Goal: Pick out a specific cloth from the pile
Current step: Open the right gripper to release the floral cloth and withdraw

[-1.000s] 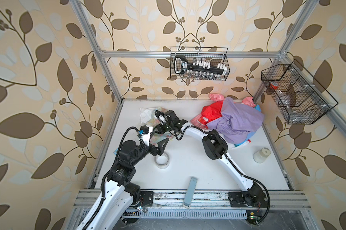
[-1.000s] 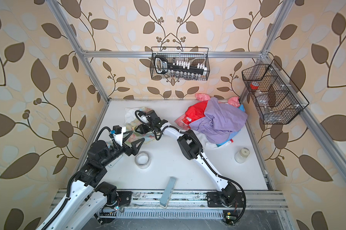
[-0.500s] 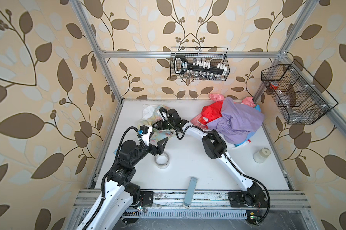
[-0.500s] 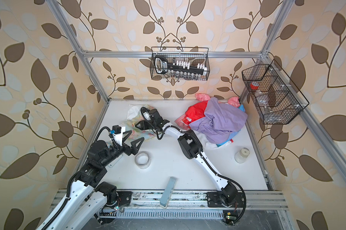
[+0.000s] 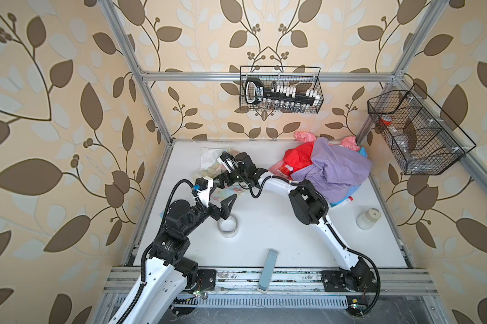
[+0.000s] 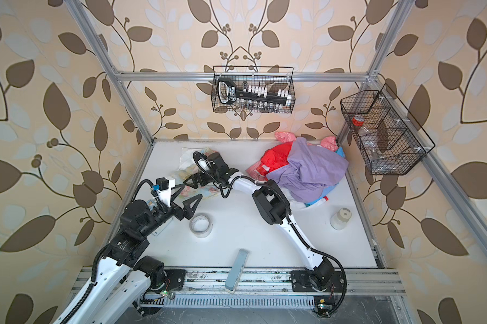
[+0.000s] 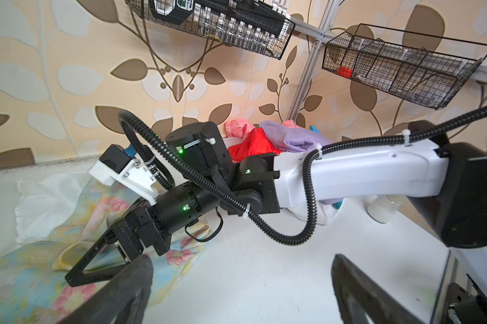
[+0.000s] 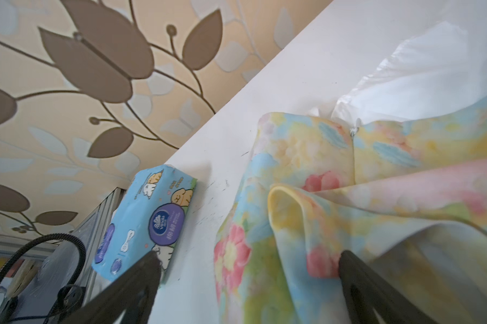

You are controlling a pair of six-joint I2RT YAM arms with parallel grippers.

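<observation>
"Clutter from above, please?"

"In both top views the cloth point(image 5: 227, 192) lies spread at the back left of the worktop point(image 5: 278, 241), a short way from the pile point(image 5: 332, 168) in the back right corner. A tape roll point(image 5: 228, 224) sits just in front of the cloth, a white jar point(image 5: 368, 219) sits far right, and a grey block point(image 5: 268, 266) lies at the front edge. The right arm point(image 5: 276, 182) reaches across the middle and covers part of the cloth. The left arm point(image 5: 180, 218) is folded beside it, its wrist pointing toward the back."

"Left wrist camera?"

"It gives the side-on look that the top views lack: the right arm's wrist is angled down over the floral fabric, and its forearm hides most of the pile. The left end effector point(image 7: 241, 261) stands wide apart over bare worktop, holding nothing."

"Right wrist camera?"

"Only this one plainly shows a blue tissue pack point(image 8: 147, 221) by the wall, near the cloth's edge but not touching it. The right end effector point(image 8: 249, 255) is spread wide over a raised yellow fold, with nothing clamped. One fingertip point(image 8: 349, 269) is just beside that fold; I cannot tell whether it touches."
</observation>
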